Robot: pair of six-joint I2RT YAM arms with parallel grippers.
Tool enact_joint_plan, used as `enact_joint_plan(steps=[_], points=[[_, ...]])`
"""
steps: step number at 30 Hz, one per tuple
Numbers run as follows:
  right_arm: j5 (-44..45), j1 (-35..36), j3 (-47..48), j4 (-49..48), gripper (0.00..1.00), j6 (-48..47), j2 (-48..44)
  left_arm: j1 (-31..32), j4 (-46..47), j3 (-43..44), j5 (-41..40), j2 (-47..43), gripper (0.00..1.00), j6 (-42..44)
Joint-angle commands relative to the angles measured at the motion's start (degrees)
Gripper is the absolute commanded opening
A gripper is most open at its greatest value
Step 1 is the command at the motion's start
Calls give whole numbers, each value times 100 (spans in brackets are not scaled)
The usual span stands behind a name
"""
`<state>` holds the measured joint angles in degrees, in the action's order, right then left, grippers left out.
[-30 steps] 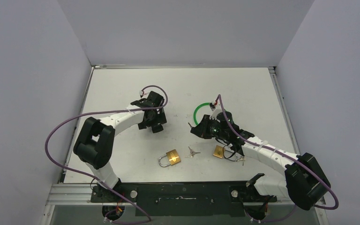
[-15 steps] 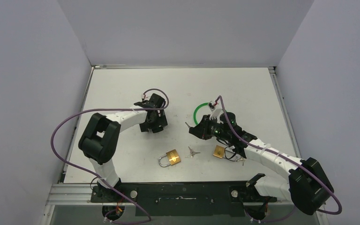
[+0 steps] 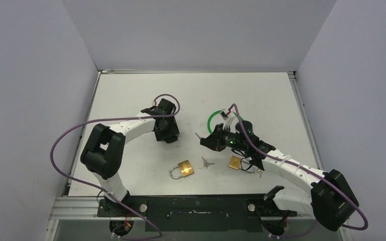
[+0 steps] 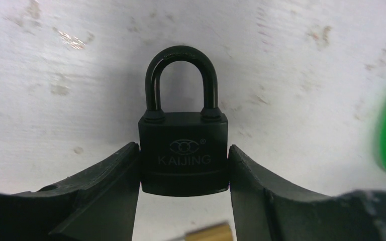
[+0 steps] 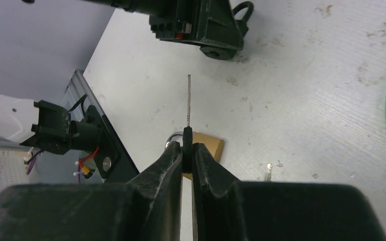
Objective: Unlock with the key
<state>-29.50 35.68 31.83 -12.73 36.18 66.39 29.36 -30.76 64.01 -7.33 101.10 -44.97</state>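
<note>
A black padlock marked KAIJING is held just above the white table, shackle pointing away. My left gripper is shut on its body, one finger on each side; it also shows in the top view. My right gripper is shut on the black head of a key. The thin blade points toward the left gripper, with a gap between them. In the top view the right gripper sits right of the left one, and the key sticks out leftward.
A large brass padlock lies near the front centre, with a loose key to its right. A small brass padlock and more keys lie under the right arm. A green ring lies behind the right gripper.
My right gripper has moved left with the key, closer to the left gripper. The left gripper has closed on the black padlock and has hardly shifted.
</note>
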Motion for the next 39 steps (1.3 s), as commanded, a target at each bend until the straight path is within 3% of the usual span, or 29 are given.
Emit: enact_joint_plan(steps=[1, 4, 11, 22, 39], points=[[-221, 549, 161, -287, 0, -468, -303, -121, 412, 281, 1348, -939, 7, -341], [128, 1001, 472, 129, 0, -650, -130, -255, 917, 125, 2023, -1362, 7, -828], [939, 1100, 669, 244, 0, -194, 198, -309, 1607, -283, 2597, -1882, 5, -1650], [1541, 1117, 1114, 66, 0, 261, 806, -321, 1398, -697, 2078, -2416, 4, -2307], [1099, 1228, 1439, -466, 0, 507, 1527, -475, 1573, -1028, 2137, -2438, 4, -2524]])
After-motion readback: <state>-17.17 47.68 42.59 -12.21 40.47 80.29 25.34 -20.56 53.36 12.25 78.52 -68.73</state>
